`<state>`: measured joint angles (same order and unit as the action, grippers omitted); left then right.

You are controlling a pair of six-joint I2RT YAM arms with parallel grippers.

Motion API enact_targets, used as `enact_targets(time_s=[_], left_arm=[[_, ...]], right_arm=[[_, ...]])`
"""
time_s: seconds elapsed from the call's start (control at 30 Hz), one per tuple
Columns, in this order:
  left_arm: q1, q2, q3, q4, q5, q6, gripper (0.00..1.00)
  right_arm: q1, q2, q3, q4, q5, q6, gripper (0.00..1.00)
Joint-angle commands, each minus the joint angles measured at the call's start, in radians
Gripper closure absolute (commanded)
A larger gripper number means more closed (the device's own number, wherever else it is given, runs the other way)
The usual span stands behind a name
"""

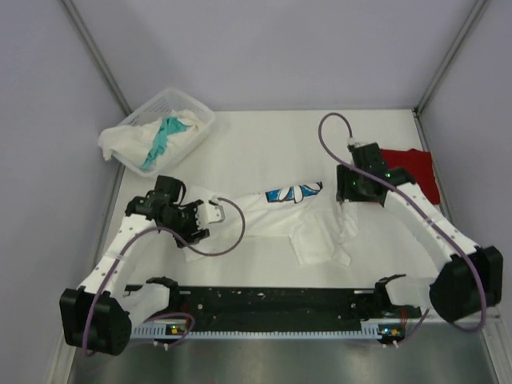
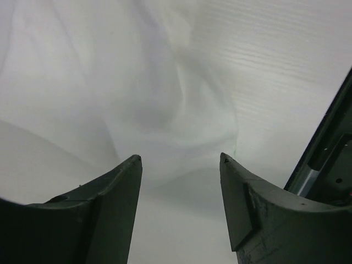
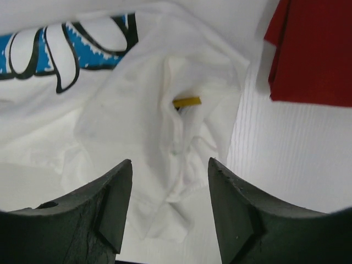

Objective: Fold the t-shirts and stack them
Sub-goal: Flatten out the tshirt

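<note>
Top external view: left gripper (image 1: 198,214), jaws apart, low over the left end of the white t-shirt with the blue graphic (image 1: 298,222), which lies spread and rumpled across the table (image 1: 264,144) between the two grippers. Right gripper (image 1: 349,197), at the shirt's right end, with the red t-shirt (image 1: 416,172) lying flat just to its outer side. White lattice basket (image 1: 202,117), well beyond the left gripper near the far left corner, holding a white t-shirt (image 1: 126,142) that drapes over its rim and a teal t-shirt (image 1: 164,138). Left wrist view: left gripper (image 2: 181,158) wide open, nothing clamped. Smooth white cloth lies under and ahead of the fingertips (image 2: 124,179), with bare table ahead and to one side. I cannot tell if the tips touch the cloth. Right wrist view: right gripper (image 3: 170,161) wide open, holding nothing. A bunched fold of the white shirt lies directly ahead of the gap, a small yellow tag (image 3: 187,102) showing in its crease. The blue, black-outlined graphic (image 3: 33,47) lies ahead to one side and the red shirt ahead to the other, apart from the white one, with bare table between.
</note>
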<state>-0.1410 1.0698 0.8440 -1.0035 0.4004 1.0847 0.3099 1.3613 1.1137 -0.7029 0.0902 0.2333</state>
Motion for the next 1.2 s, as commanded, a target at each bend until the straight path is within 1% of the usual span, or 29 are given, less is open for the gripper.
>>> enact_targets(time_s=[0.0,0.07,0.2,0.3,0.4,0.47,0.53,0.67,0.7,0.77,0.83,0.87,0.97,1.0,1.1,1.17], left_arm=[[-0.133,-0.016,-0.113,-0.014,-0.023,-0.021,0.37],[-0.208,-0.013,-0.180,0.051,-0.110,-0.081,0.36],[-0.216,-0.004,-0.213,0.112,-0.211,-0.164,0.33],[-0.215,0.001,-0.250,0.181,-0.236,-0.193,0.31],[-0.216,0.028,-0.301,0.255,-0.262,-0.207,0.31],[-0.215,0.068,-0.325,0.308,-0.310,-0.226,0.31],[-0.215,0.116,-0.341,0.370,-0.350,-0.244,0.33],[-0.215,0.165,-0.356,0.427,-0.359,-0.267,0.39],[-0.213,0.170,-0.356,0.434,-0.360,-0.270,0.43],[-0.215,0.164,-0.350,0.427,-0.359,-0.275,0.62],[-0.213,0.142,-0.338,0.410,-0.360,-0.278,0.91],[-0.213,0.128,-0.326,0.399,-0.367,-0.279,1.00],[-0.204,0.062,-0.278,0.367,-0.422,-0.289,1.00],[-0.198,0.036,-0.255,0.350,-0.428,-0.289,1.00],[-0.172,-0.034,-0.160,0.280,-0.431,-0.289,1.00],[-0.155,-0.062,-0.081,0.225,-0.439,-0.284,1.00]], right_arm=[[0.102,-0.194,-0.161,-0.095,0.016,0.216,0.43],[0.145,-0.244,-0.219,-0.125,-0.016,0.288,0.43],[0.271,-0.312,-0.325,-0.182,-0.018,0.409,0.43],[0.342,-0.338,-0.403,-0.178,-0.001,0.489,0.36],[0.367,-0.346,-0.459,-0.106,-0.003,0.509,0.32],[0.367,-0.343,-0.500,-0.031,0.016,0.492,0.29],[0.367,-0.324,-0.522,0.034,0.046,0.492,0.28],[0.367,-0.256,-0.563,0.149,0.083,0.497,0.28],[0.365,-0.242,-0.572,0.157,0.091,0.503,0.31],[0.367,-0.223,-0.581,0.158,0.095,0.503,0.39],[0.367,-0.231,-0.592,0.160,0.103,0.508,0.62],[0.365,-0.244,-0.598,0.158,0.108,0.511,0.71],[0.363,-0.304,-0.594,0.151,0.129,0.512,0.95],[0.363,-0.329,-0.583,0.143,0.134,0.511,1.00],[0.362,-0.390,-0.525,0.099,0.138,0.482,1.00],[0.362,-0.441,-0.456,0.037,0.151,0.457,1.00]])
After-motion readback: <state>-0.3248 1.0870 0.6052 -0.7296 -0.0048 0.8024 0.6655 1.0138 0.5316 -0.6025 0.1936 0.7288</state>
